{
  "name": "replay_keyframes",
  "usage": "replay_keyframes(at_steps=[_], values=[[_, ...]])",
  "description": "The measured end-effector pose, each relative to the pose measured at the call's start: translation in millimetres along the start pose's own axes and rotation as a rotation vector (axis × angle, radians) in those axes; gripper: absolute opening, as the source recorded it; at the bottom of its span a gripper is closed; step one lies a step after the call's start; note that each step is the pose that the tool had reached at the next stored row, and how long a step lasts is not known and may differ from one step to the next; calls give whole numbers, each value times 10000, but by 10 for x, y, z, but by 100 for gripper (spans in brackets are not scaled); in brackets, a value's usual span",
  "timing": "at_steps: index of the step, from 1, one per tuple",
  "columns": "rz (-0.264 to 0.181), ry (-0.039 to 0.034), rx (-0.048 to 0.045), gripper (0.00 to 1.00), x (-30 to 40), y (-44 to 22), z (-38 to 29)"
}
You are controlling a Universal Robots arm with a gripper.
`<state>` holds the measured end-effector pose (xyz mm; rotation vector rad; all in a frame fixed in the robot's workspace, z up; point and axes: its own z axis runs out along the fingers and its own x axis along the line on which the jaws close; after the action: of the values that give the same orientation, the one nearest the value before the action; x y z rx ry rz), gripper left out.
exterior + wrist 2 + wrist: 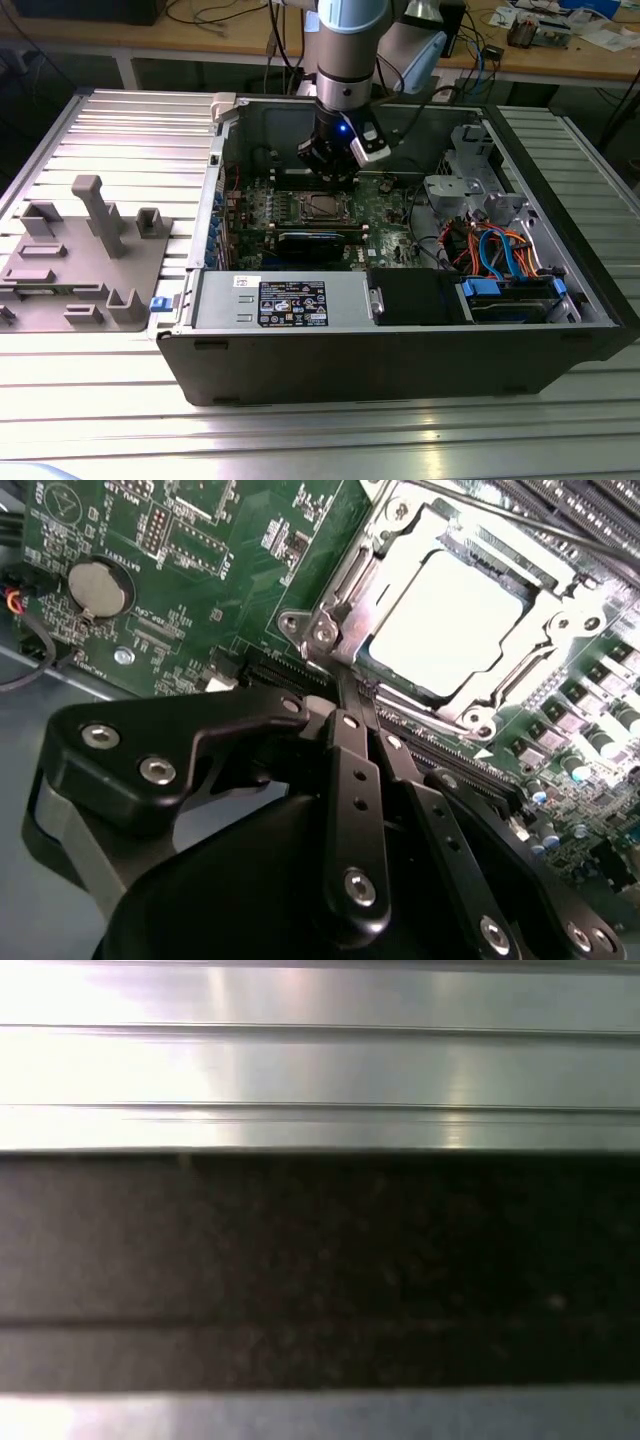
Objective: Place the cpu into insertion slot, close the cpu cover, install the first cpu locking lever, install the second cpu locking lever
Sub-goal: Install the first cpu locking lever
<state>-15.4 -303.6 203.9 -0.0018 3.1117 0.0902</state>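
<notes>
1. On the ribbed metal table, an open computer case is lying on its side, and the robot arm is reaching down into it.
2. Inside the case, the green circuit board is carrying the insertion slot.
3. The gripper is hovering at the slot's corner with its fingers drawn together. Whether they are pinching anything thin cannot be told.
4. The cpu cover is lying flat over the slot, framing the chip.
5. The cpu is sitting seated in the slot, its pale top showing through the cover's window.
6. A thin locking lever is running along the far side of the socket.
7. Judged step: placing and covering are looking done, and lever work is in hand. It is calling for a firm downward press and a sideways tuck under the catch.
</notes>
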Motion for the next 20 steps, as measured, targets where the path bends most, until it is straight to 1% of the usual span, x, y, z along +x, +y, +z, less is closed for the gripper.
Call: replay_keyframes(at_steps=[3, 4, 5, 6, 8, 9, 10, 12, 13, 16, 20], values=[[-1, 4, 5, 11, 0, -6, 37], [-2, 7, -22, 11, -1, -8, 40], [20, 3, -709, 11, 0, -7, 47], [23, 3, -809, 11, 1, -8, 42], [23, -12, -838, 11, -3, 0, 26], [21, -1, -780, 11, -4, -1, -37], [19, -1, -719, 11, -5, 0, -85], [16, -2, -577, 11, -5, -13, -99], [15, -1, -564, 11, -5, -23, -100], [17, -1, -562, 11, -5, -78, -101], [16, -2, -563, 11, -5, -83, -101]])
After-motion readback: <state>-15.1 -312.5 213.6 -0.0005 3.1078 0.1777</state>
